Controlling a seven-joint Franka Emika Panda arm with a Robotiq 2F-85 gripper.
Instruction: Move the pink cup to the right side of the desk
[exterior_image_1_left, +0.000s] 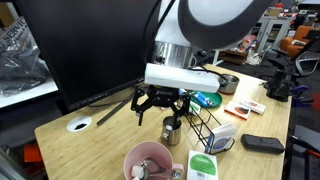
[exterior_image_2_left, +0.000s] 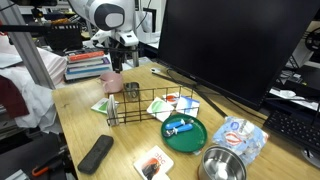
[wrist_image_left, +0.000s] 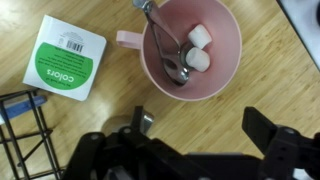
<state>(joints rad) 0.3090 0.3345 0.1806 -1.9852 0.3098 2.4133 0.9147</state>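
Note:
The pink cup (wrist_image_left: 225, 48) is wide and bowl-like, with a small handle on its side. It stands on the bamboo desk (wrist_image_left: 230, 105) and holds a metal spoon (wrist_image_left: 170, 55) and white lumps (wrist_image_left: 198, 50). It shows in both exterior views (exterior_image_1_left: 148, 160) (exterior_image_2_left: 111, 82). My gripper (wrist_image_left: 185, 140) is open and empty. It hovers above the desk just beside the cup, clear of its rim, and shows in both exterior views (exterior_image_1_left: 160, 112) (exterior_image_2_left: 120, 62). The small steel pitcher (exterior_image_1_left: 171, 130) stands right beside the gripper.
A green and white card (wrist_image_left: 65, 55) lies next to the cup's handle. A black wire rack (exterior_image_1_left: 205, 120) stands close by. A green plate (exterior_image_2_left: 184, 132), a metal bowl (exterior_image_2_left: 222, 165), a black case (exterior_image_1_left: 262, 144) and a large monitor (exterior_image_1_left: 90, 45) are also on the desk. The grommet hole (exterior_image_1_left: 79, 125) sits near the monitor.

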